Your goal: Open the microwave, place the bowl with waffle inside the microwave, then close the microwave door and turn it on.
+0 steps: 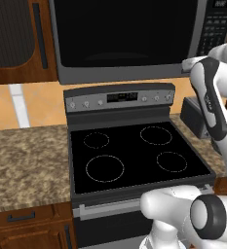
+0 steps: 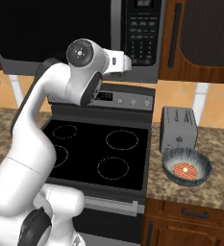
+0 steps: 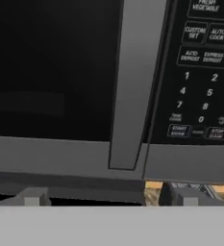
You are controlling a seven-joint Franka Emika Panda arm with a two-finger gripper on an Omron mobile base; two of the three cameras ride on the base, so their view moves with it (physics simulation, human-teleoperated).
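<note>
Hand view has the end effector [image 3: 108,196] right up at the microwave door [image 3: 60,72], fingers spread wide with nothing in them, sitting just under the bottom of the long vertical handle [image 3: 132,81]. Door's shut. Keypad [image 3: 200,81] is off to the right. Over in the right base view, the bowl [image 2: 187,166] with the waffle [image 2: 185,169] sits on the counter [image 2: 214,144], just in front of the toaster [image 2: 179,129], right of the stove [image 2: 96,149].

2 base views flank the arm, sharing the stove [image 1: 134,155]; hand view faces the microwave door [image 3: 56,72] closely.
</note>
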